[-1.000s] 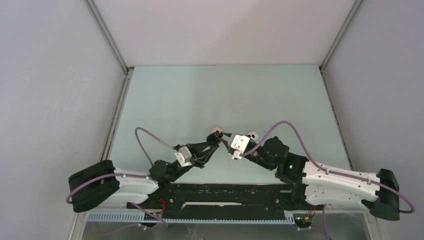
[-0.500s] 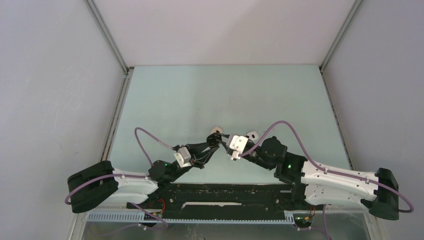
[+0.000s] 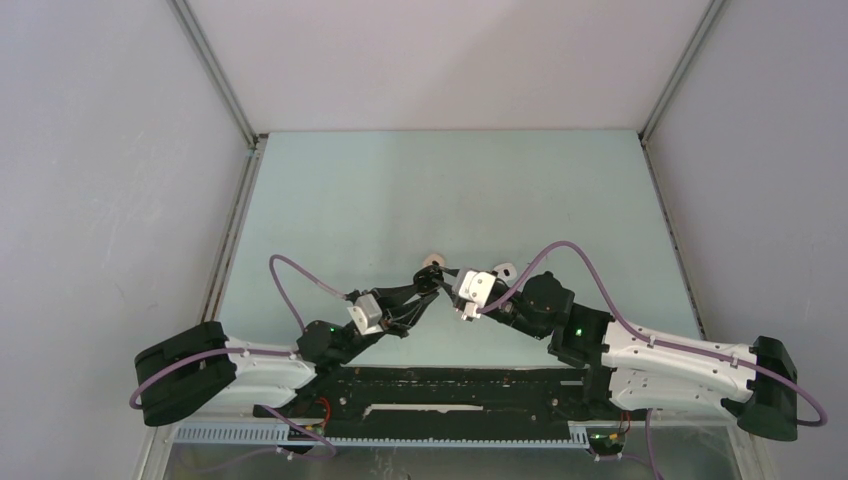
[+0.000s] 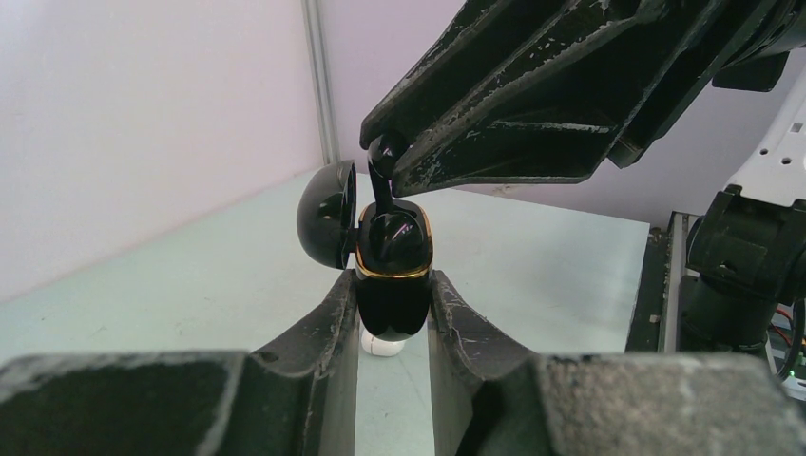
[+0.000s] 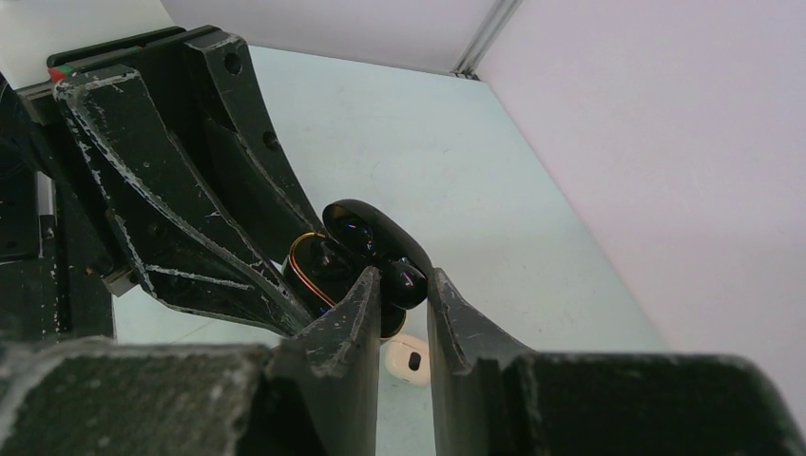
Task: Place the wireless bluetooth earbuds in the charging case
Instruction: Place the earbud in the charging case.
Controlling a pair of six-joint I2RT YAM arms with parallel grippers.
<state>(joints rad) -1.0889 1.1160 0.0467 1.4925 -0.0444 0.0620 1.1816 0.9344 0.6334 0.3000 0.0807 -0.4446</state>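
My left gripper point(image 4: 393, 279) is shut on a glossy black charging case point(image 4: 393, 299) with a gold rim. The case is held upright above the table, its lid point(image 4: 328, 214) swung open to the left. My right gripper point(image 5: 404, 276) is shut on a black earbud point(image 5: 406, 283). In the left wrist view that earbud point(image 4: 385, 160) hangs from the right fingers point(image 4: 532, 114), its stem reaching down into the case's open mouth. From above, the left gripper point(image 3: 430, 282) and right gripper point(image 3: 449, 279) meet tip to tip at the table's middle.
A white pebble-like case point(image 5: 410, 359) lies on the table right under the held case, also seen in the left wrist view point(image 4: 380, 344). From above, pale items rest at the gripper tips point(image 3: 433, 258) and beside the right wrist point(image 3: 507, 269). Grey walls enclose the table.
The right gripper has edged very slightly left toward the case. Both grips stay as they were.
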